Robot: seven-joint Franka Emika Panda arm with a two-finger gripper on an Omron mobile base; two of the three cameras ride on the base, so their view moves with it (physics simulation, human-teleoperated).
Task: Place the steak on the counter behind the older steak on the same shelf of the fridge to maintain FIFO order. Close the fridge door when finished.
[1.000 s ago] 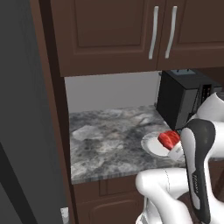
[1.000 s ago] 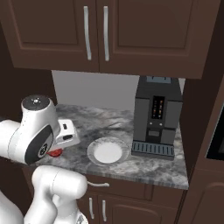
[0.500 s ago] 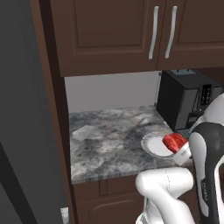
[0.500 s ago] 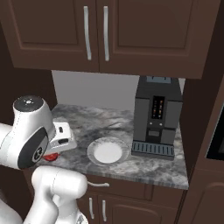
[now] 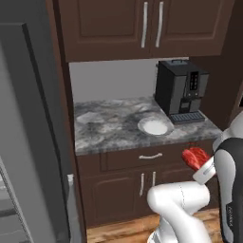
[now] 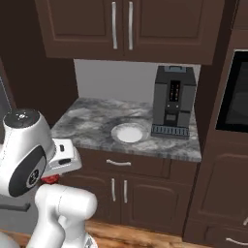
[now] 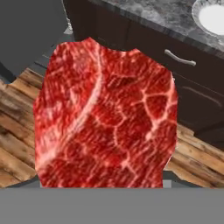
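Note:
My gripper is shut on the steak, a deep red marbled slab held in the air in front of the lower cabinets, below the edge of the counter. In the hand view the steak covers the fingertips, with wooden floor beneath it. From the right base, a red bit of the steak peeks out under the white hand. The grey fridge stands to the left of the counter. The older steak and the shelf are out of view.
An empty white plate lies on the counter beside a black coffee machine. Dark upper cabinets hang above. A built-in oven is at the far right. Cabinet doors with handles face the hand.
The views have pulled back from the counter, so the base has moved. The steak, just above the plate a second ago, now hangs off the counter in front of the cabinets.

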